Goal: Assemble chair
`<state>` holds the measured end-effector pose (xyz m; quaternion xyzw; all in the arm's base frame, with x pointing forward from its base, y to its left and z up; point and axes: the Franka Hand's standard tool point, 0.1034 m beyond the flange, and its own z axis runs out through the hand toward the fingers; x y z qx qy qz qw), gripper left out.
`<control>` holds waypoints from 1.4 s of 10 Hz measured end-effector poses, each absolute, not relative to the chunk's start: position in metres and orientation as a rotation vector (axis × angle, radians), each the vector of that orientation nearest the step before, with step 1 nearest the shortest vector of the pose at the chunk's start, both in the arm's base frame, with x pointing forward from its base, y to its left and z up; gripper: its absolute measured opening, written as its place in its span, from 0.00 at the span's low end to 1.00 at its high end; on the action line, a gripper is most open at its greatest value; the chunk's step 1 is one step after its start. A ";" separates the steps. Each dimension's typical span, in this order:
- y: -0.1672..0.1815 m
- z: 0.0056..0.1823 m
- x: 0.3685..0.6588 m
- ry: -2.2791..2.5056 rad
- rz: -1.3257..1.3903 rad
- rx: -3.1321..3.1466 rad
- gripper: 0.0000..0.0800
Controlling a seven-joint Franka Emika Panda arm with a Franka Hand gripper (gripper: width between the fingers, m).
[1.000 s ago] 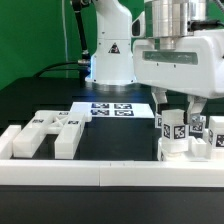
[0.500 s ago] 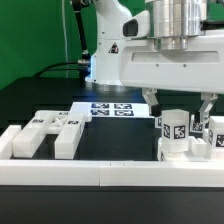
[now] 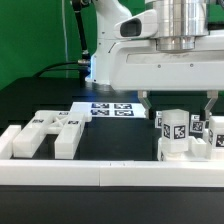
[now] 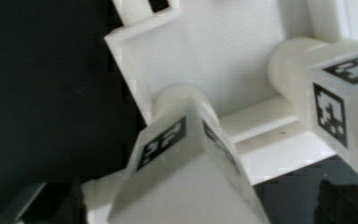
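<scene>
Over the exterior view's right, gripper [image 3: 177, 100] hovers above the standing chair parts [image 3: 172, 135], jaws spread, empty; placement looks done, flat piece [image 3: 52, 132] untouched.

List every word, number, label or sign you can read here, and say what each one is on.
No words or numbers are readable.
On the arm base: a dark triangular sign, its symbol too small to read.
On the marker board: black-and-white square tags, patterns only, no text.
On the chair parts: the same kind of tags, no text.
</scene>
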<state>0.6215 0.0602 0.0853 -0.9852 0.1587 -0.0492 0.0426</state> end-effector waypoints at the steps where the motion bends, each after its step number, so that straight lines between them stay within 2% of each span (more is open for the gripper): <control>1: 0.060 0.085 0.621 0.375 -0.155 -3.034 0.81; 6: 0.056 0.086 0.622 -0.071 -0.170 -3.088 0.81; 8: 0.056 0.086 0.622 -0.067 -0.170 -3.088 0.78; 9: 0.056 0.086 0.622 -0.055 -0.170 -3.088 0.55; 10: 0.056 0.086 0.622 -0.024 -0.169 -3.087 0.55; 11: 0.056 0.086 0.622 -0.024 -0.169 -3.087 0.36; 14: 0.056 0.085 0.622 0.249 -0.161 -3.066 0.36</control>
